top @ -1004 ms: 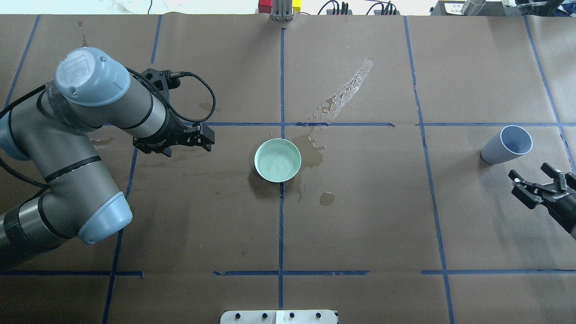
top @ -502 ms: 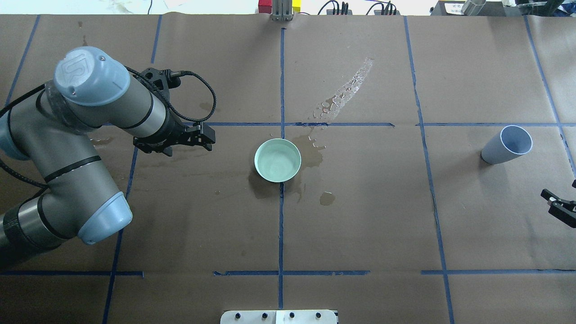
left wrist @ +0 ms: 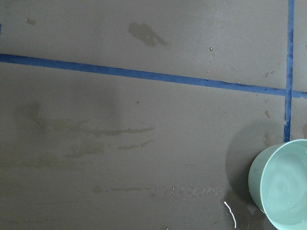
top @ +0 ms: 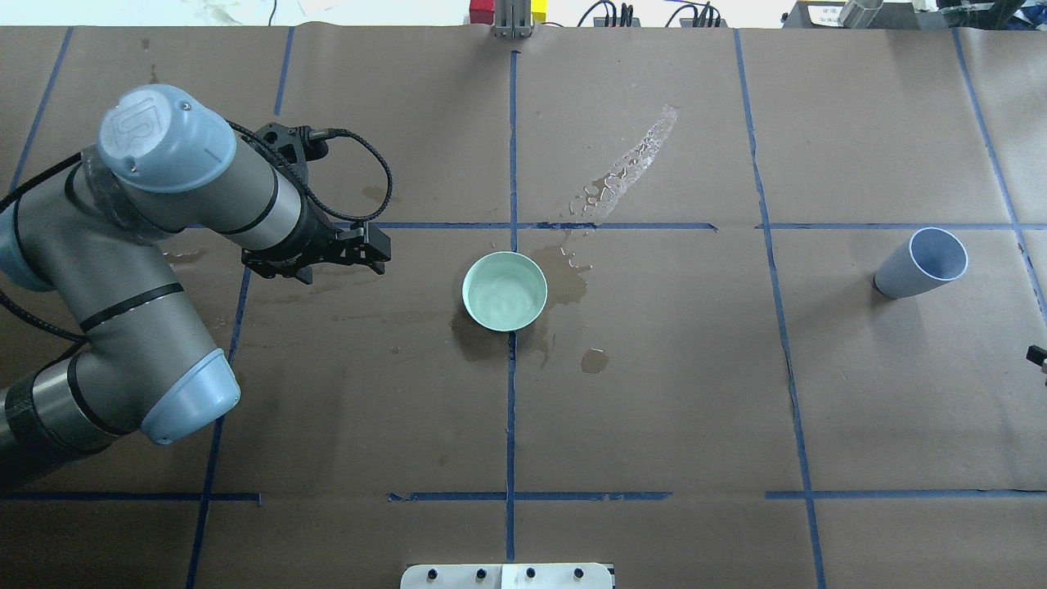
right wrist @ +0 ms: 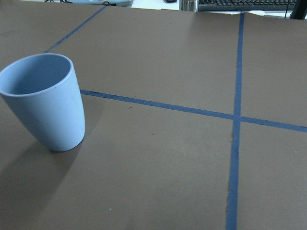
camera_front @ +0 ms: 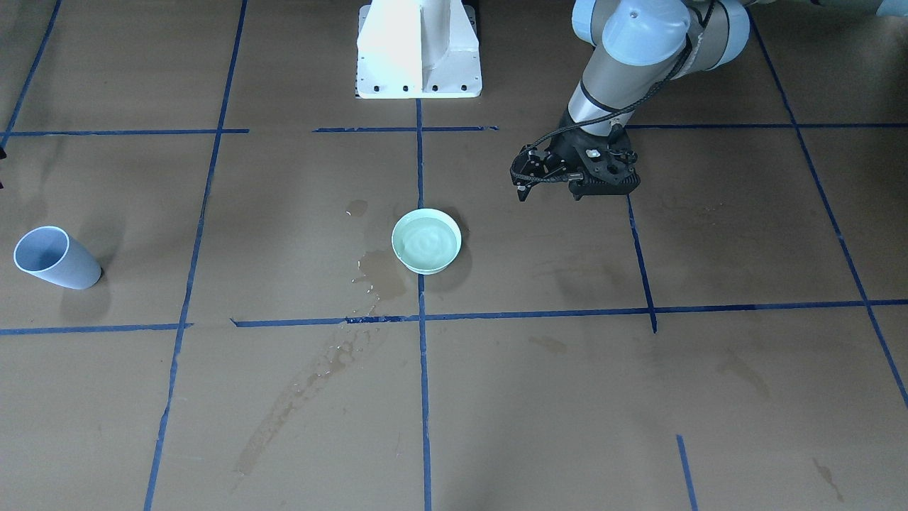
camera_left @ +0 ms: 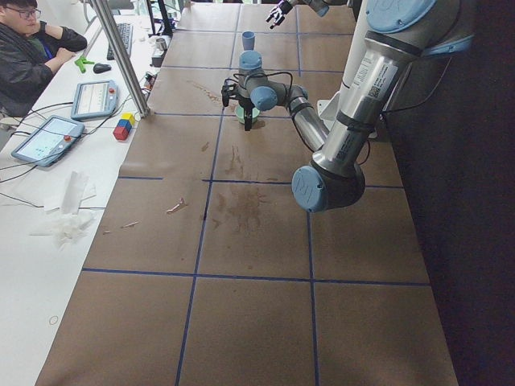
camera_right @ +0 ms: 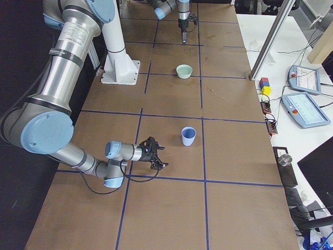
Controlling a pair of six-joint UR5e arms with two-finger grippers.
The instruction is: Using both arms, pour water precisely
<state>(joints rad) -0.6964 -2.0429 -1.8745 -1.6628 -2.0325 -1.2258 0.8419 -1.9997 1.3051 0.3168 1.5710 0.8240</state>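
The water lies faintly rippled in the green bowl mid-worktop, with spilled puddles just beside it. The left pincer hovers near the bowl, jaws apart and empty. The right pincer hangs near the upright blue cup. It gapes wide open.

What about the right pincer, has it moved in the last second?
Yes. In the overhead view the right pincer has pulled back toward the right edge, away from the blue cup, which stayed put; only a tip shows.
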